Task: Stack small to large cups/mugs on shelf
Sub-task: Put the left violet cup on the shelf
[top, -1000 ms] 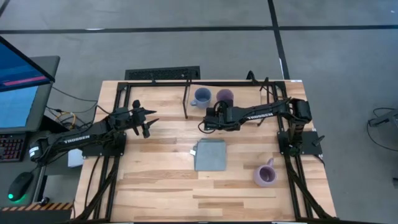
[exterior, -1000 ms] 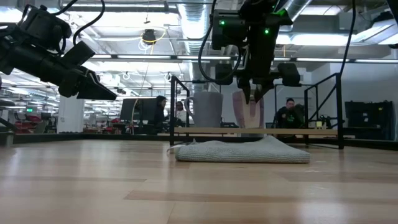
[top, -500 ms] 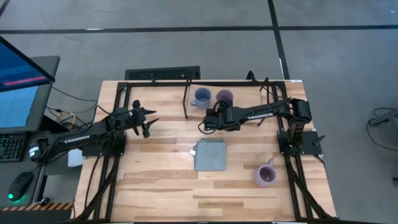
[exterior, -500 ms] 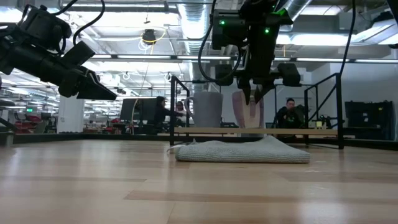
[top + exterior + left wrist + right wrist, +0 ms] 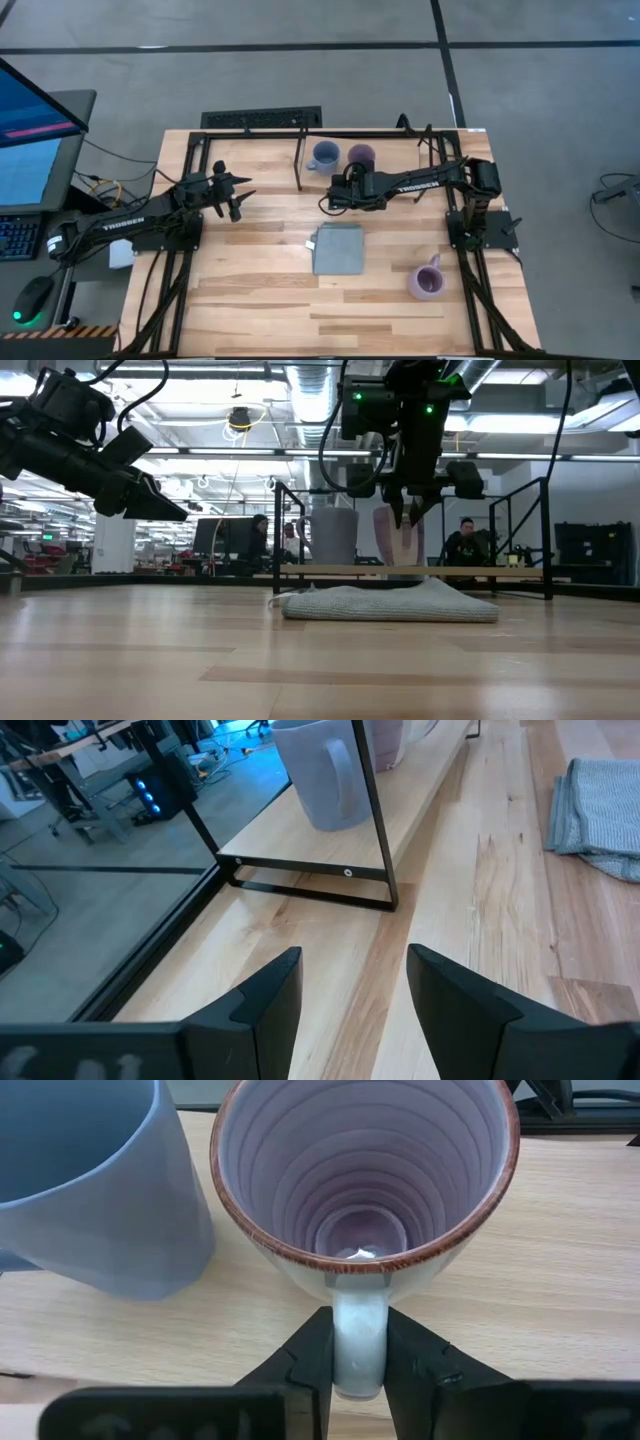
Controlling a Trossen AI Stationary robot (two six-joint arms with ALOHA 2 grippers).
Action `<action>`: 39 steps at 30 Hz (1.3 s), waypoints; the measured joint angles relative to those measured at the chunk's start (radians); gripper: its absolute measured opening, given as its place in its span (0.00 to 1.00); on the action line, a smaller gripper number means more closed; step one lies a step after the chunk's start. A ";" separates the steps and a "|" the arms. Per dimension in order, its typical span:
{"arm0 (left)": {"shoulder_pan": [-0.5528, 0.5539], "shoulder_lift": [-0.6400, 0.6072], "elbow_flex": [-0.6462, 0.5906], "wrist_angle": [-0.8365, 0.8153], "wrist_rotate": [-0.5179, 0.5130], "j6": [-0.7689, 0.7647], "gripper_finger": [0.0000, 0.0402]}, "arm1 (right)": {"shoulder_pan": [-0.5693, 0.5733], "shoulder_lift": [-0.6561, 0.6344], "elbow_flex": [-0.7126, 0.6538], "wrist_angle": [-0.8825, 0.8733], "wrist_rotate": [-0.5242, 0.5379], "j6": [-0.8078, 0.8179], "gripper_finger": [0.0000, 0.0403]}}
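A robotics lab or open-plan test hall, judging by two dark jointed arms point(image 5: 120, 228) bolted onto a pale wooden butcher-block surface point(image 5: 260, 300) boxed in by a thin black metal frame point(image 5: 180, 290). Beside it a lit blue computer screen point(image 5: 30, 130), a black keyboard point(image 5: 15, 235) and a mouse on a side desk, all standing on a bare grey concrete floor point(image 5: 300, 70) marked with dark lines. Beyond, exposed silver ceiling ducts point(image 5: 310, 385), strip lights, rows of workstations and seated people point(image 5: 462, 542).
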 joint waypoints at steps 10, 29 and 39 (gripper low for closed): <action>0.000 0.000 0.000 0.000 0.000 0.000 0.43 | 0.000 0.000 0.000 0.000 -0.001 0.000 0.28; 0.000 0.000 0.000 0.000 0.000 0.000 0.43 | 0.000 0.000 0.000 -0.011 -0.026 -0.001 0.42; 0.000 0.000 0.000 0.000 0.000 0.000 0.43 | 0.001 0.000 0.000 -0.032 -0.052 -0.001 0.41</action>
